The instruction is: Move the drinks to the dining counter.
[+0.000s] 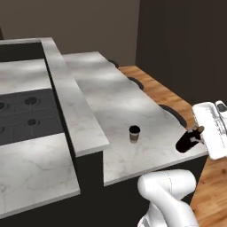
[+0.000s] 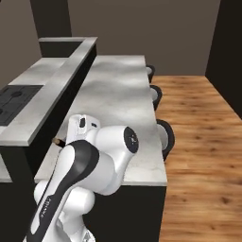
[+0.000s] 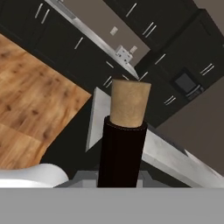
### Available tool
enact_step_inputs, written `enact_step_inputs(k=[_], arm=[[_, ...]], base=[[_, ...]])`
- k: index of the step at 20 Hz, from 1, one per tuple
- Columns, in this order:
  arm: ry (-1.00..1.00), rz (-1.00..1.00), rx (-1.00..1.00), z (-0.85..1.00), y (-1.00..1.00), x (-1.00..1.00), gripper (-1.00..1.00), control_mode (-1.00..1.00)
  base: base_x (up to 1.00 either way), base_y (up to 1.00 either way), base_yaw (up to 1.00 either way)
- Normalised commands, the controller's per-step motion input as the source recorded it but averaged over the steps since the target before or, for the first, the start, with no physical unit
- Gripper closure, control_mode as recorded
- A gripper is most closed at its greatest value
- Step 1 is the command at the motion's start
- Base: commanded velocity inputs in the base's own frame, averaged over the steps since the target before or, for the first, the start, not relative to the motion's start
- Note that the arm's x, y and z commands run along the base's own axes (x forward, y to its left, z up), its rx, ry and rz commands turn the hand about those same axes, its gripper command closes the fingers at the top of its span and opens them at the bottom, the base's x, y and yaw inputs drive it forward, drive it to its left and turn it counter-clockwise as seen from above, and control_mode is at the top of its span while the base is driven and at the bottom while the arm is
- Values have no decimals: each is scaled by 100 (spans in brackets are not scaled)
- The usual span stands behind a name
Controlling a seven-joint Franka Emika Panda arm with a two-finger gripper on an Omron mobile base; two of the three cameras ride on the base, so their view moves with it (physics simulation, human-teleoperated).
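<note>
My gripper [image 1: 195, 136] is shut on the dark wine bottle [image 1: 185, 142], which hangs tilted just above the near right corner of the dining counter [image 1: 119, 99]. In the hand view the bottle's dark neck [image 3: 121, 153] rises close to the camera, topped by a tan cork [image 3: 129, 103], and it hides my fingertips. The brown paper cup [image 1: 134, 134] with its dark lid stands upright on the counter, a short way left of the bottle. In the right base view my own arm covers the gripper, and the dining counter [image 2: 120, 85] stretches away beyond it.
A raised narrow ledge [image 1: 73, 106] runs along the counter's left side, with the black cooktop [image 1: 26, 115] beyond it. Dark stools [image 2: 165, 134] line the counter's right edge above the wooden floor [image 2: 198, 123]. The far wall is plain greyish-brown.
</note>
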Motion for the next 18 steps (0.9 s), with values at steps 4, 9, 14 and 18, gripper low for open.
enact_step_inputs(k=[4,9,14,18], arm=[[0,0,0,0,0,0,100,100],[0,0,0,0,0,0,100,100],[0,0,0,0,0,0,100,100],[0,0,0,0,0,0,100,100]], base=[[64,-8,1],[47,-25,4],[15,-4,1],[0,0,1]])
